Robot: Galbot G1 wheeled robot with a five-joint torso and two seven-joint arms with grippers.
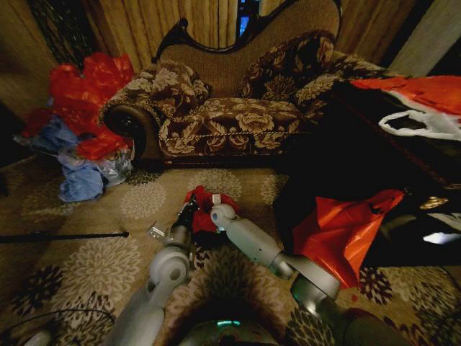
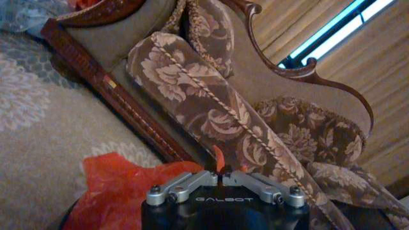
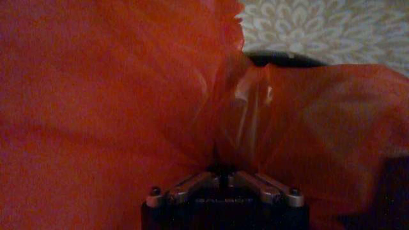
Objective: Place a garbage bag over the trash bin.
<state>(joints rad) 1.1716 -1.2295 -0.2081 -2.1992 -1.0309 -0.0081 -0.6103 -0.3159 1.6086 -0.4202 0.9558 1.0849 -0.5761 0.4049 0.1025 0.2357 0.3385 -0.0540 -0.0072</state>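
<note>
two arms grip a red bag over a bin on the carpet

the garbage bag (image 1: 205,209) is a thin, glossy, deep-red film, crinkled into folds and held up at the bin in front of the sofa (image 1: 238,108), at the middle of the head view. both arms reach down to it. the left gripper (image 2: 221,178) has its jaws drawn together on a thin pinch of the red film, with the rest of the bag spilling out beside it. the right gripper (image 3: 221,175) has its jaws closed on a gathered pleat of the same bag, whose translucent sheet billows up on both sides. past the pleat, a short arc of the trash bin (image 3: 281,59) shows: a dark, plain rim, with the film lying against it. how far the bag covers the rim cannot be told.

the flowered carpet (image 1: 94,252) lies open to the robot's left, crossed by a thin dark rod (image 1: 65,235). farther left, a heap of red and blue bags (image 1: 79,122) sits against the sofa's arm. on the right, a larger orange-red bag (image 1: 342,231) lies close beside the right arm, at the edge of a dark bench (image 1: 367,158).
</note>
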